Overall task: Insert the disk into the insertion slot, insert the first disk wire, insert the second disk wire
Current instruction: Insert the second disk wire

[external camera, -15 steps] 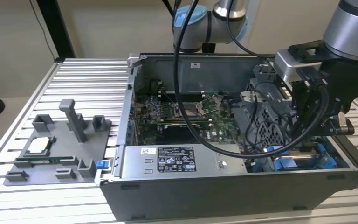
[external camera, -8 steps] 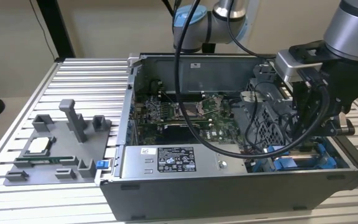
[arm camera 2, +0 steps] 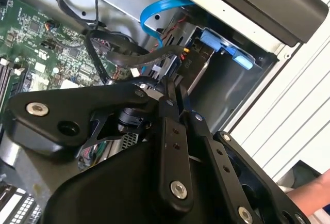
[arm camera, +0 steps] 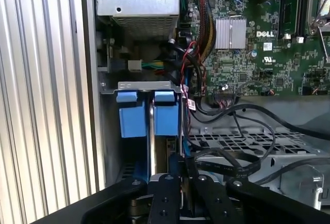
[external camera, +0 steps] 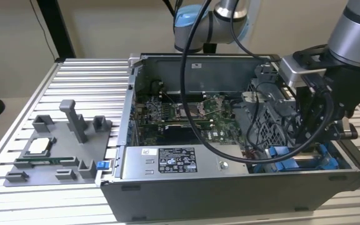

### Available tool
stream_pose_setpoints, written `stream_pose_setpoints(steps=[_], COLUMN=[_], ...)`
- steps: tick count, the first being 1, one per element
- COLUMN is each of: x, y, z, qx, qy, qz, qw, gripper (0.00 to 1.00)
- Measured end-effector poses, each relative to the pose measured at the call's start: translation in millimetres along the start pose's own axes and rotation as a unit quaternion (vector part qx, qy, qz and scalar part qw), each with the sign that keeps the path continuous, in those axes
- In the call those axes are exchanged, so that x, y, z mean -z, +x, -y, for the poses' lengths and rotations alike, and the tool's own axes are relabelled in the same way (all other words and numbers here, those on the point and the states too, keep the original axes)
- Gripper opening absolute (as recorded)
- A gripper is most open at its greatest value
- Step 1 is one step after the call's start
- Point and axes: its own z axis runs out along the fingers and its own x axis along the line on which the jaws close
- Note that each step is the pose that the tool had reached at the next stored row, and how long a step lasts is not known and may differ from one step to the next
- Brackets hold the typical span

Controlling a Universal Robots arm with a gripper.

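We see an open computer case (external camera: 230,187) on a ribbed metal worktop (external camera: 80,84), with our arm reaching down into its drive corner. Our hand (arm camera: 180,164) has its fingers (arm camera 2: 172,97) drawn together, apparently pinching a dark wire (arm camera 2: 144,59). Just ahead of the hand, the disk (arm camera: 166,113) sits in its blue carrier inside the bay. We judge it stiff, fairly heavy and shock-sensitive, best gripped by the plastic carrier edges.

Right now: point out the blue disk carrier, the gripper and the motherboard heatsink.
blue disk carrier (arm camera: 166,115), first wrist view, on one blue tab face.
gripper (arm camera: 180,161), first wrist view, at the fingertips' meeting point.
motherboard heatsink (arm camera: 230,33), first wrist view, middle of the silver fins.
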Motion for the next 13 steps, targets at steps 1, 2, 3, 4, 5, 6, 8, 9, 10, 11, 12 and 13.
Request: stream_pose_setpoints(steps=[1, 2, 3, 4, 5, 6, 8, 9, 10, 11, 12, 13], x=[-0.6, -1.0, -1.3, -1.4, -1.7, -1.7, -1.9, -2.0, -2.2, -2.3, -2.3, -2.4], y=[0.3, 0.5, 0.9, 1.7, 2.8, 3.9, 6.0, 6.6, 6.9, 6.9, 6.9, 6.9], z=[0.0, 0.0, 0.2, 0.4, 0.6, 0.8, 1.2, 1.3, 1.5, 1.6, 1.6, 1.6], qx=[0.0, 0.0, 0.0, 0.0, 0.0, 0.0, 0.0, 0.0, 0.0, 0.0, 0.0, 0.0], qy=[0.0, 0.0, 0.0, 0.0, 0.0, -0.0001, -0.0001, -0.0001, -0.0001, -0.0001, -0.0001, -0.0001], qz=[0.0, 0.0, 0.0001, 0.0003, 0.0008, 0.0009, 0.0012, 0.0012, 0.0013, 0.0014, 0.0018, 0.0024], qw=[1.0, 1.0, 1.0, 1.0, 1.0, 1.0, 1.0, 1.0, 1.0, 1.0, 1.0, 1.0], gripper=[0.0, 0.0, 0.0, 0.0, 0.0, 0.0, 0.0, 0.0, 0.0, 0.0, 0.0, 0.0])
